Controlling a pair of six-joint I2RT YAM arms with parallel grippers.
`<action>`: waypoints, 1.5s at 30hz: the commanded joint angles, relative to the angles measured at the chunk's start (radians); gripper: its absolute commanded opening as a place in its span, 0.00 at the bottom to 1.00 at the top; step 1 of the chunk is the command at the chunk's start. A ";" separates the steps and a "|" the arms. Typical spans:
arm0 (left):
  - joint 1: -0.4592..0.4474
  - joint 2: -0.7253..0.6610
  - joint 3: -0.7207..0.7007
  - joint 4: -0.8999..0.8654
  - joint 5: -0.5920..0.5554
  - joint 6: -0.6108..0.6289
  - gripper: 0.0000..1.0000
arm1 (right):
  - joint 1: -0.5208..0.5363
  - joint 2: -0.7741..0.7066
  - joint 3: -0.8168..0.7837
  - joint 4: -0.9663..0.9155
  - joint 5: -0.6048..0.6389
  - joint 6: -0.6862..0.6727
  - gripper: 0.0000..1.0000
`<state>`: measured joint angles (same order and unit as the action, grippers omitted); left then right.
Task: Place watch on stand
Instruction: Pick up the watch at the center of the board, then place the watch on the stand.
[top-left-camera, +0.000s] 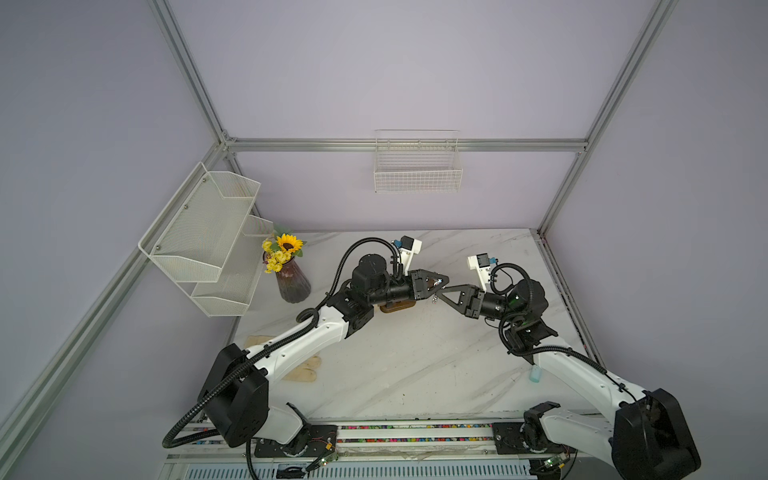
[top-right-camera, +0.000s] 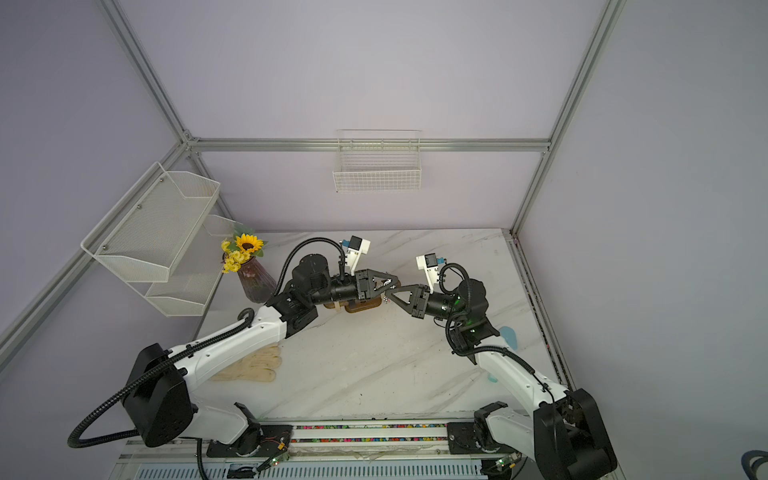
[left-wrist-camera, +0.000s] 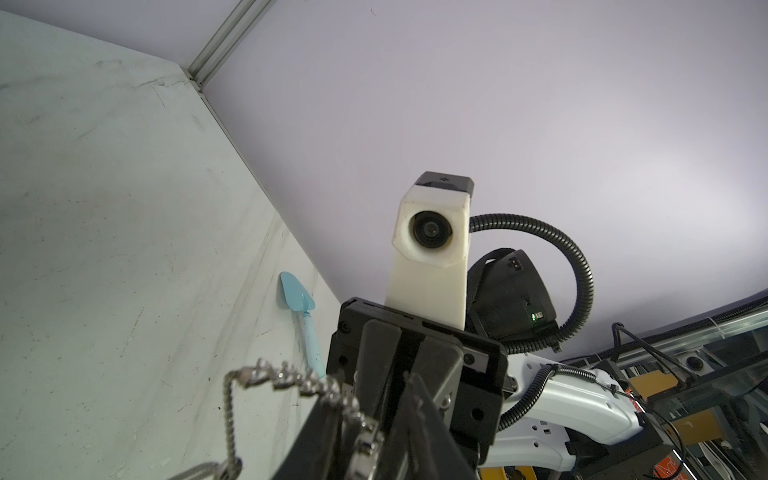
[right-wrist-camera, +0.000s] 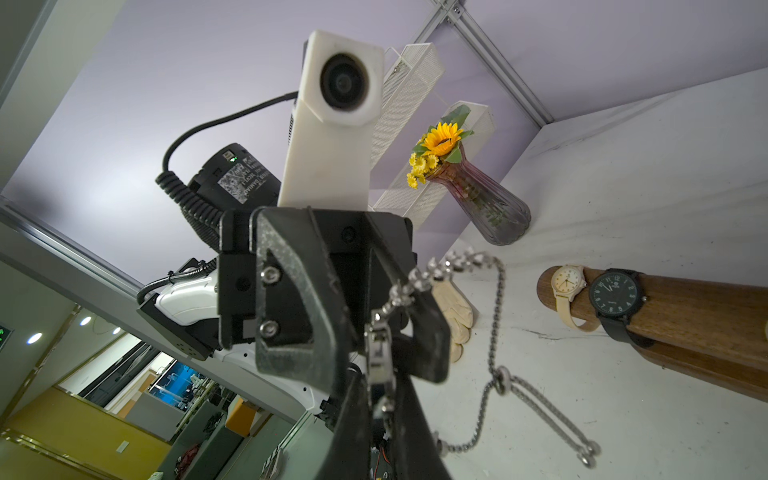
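The watch (right-wrist-camera: 379, 353), a silver piece with a jewelled chain band, hangs in the air between the two grippers; its thin chain loops down beside them (left-wrist-camera: 229, 415). My right gripper (right-wrist-camera: 380, 415) is shut on its metal clasp. My left gripper (top-left-camera: 444, 282) faces it tip to tip, its fingers (right-wrist-camera: 299, 299) open on either side of the band. The brown wooden stand (right-wrist-camera: 685, 316) lies just below and behind the left gripper, mostly hidden by it in both top views (top-left-camera: 397, 308) (top-right-camera: 361, 308). A cream watch (right-wrist-camera: 568, 284) and a black watch (right-wrist-camera: 615, 291) sit on its bar.
A purple vase with a sunflower (top-left-camera: 293, 282) stands left of the stand. Beige gloves (top-right-camera: 249, 365) lie under the left arm. A blue scoop (left-wrist-camera: 303, 307) lies by the right wall. White mesh shelves (top-left-camera: 208, 232) and a wire basket (top-left-camera: 417, 166) hang on the walls.
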<state>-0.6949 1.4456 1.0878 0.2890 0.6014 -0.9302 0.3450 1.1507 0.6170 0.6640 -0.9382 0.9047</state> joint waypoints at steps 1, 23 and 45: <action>-0.002 -0.024 -0.016 0.016 0.008 0.022 0.40 | 0.005 -0.002 0.024 -0.020 -0.033 -0.016 0.00; 0.205 -0.203 -0.084 -0.431 -0.185 0.201 0.60 | -0.251 0.409 0.207 -0.447 -0.099 -0.300 0.00; 0.270 -0.202 -0.191 -0.497 -0.149 0.186 0.55 | -0.283 0.914 0.605 -0.493 -0.260 -0.360 0.00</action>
<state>-0.4320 1.2564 0.9180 -0.2199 0.4404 -0.7551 0.0586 2.0521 1.1904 0.1688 -1.1316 0.5514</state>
